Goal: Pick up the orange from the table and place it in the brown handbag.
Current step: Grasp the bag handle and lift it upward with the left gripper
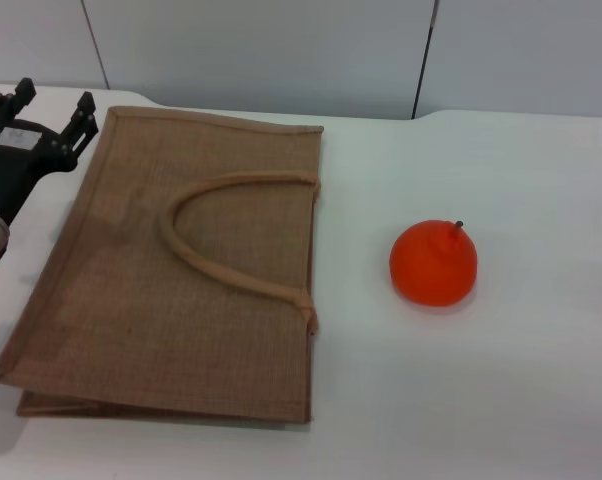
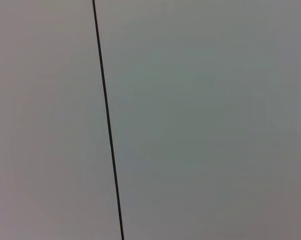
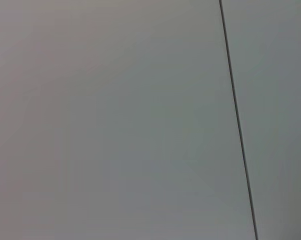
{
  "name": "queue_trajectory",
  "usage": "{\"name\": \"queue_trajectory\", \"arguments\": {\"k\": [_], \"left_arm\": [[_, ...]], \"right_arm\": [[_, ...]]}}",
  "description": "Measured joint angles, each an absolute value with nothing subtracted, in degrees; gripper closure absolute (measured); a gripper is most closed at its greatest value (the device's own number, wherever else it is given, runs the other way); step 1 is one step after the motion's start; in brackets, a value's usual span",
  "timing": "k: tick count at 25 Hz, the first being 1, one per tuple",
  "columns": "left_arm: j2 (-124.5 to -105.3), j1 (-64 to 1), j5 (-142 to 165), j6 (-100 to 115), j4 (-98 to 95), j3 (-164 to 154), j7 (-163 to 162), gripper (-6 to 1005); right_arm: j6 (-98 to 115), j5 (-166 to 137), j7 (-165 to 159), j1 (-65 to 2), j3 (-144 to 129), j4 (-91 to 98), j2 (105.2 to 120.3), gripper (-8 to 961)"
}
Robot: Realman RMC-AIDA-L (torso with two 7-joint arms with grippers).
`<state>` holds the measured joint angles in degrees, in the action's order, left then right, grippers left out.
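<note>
Your left gripper (image 1: 41,110) is hovering with its fingers spread and empty at the far left corner of the brown handbag (image 1: 181,270), which is lying flat on the table (image 1: 541,380). The orange (image 1: 433,263) is sitting well off to its right, past the bag. Your right gripper isn't showing. Come down over the orange squarely, closing gently around its widest part.

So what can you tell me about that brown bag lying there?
The brown handbag is a rectangular tote of coarse, jute-like tan weave with stitched edges. It lies flat on the white table, looking closed, one looped handle resting on its upper face. The orange sits apart from it on the robot's right. The left gripper is at its far left corner; contact is unclear.
</note>
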<state>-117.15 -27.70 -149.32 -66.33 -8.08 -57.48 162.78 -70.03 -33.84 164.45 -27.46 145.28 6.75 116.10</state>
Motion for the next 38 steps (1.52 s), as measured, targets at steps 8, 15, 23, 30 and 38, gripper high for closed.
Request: {"name": "queue_trajectory", "arguments": {"k": [8, 15, 23, 30, 38], "left_arm": [[-117.15, -28.0, -149.6, -66.1, -8.1, -57.4, 162.8, 248], [-117.11, -28.3, -149.7, -65.8, -8.1, -57.3, 162.8, 249], [-117.07, -28.8, -149.7, -65.7, -8.1, -57.5, 162.2, 248], [-116.9, -28.8, -148.2, -65.6, -8.1, -57.6, 157.9, 249], [-116.35, -29.0, -140.5, -64.1, -9.9, -57.6, 148.6, 249]], "right_arm": [[-67.5, -33.8, 164.3, -28.3, 145.3, 6.8, 116.02, 61], [-66.7, -33.8, 164.3, -28.8, 145.3, 6.8, 116.01, 61], [-63.3, -33.9, 164.3, -29.7, 145.0, 6.4, 115.93, 61], [-61.6, -34.4, 164.3, -30.4, 144.6, 6.7, 115.93, 61], [-61.2, -34.4, 164.3, -30.2, 144.6, 6.4, 115.92, 61]]}}
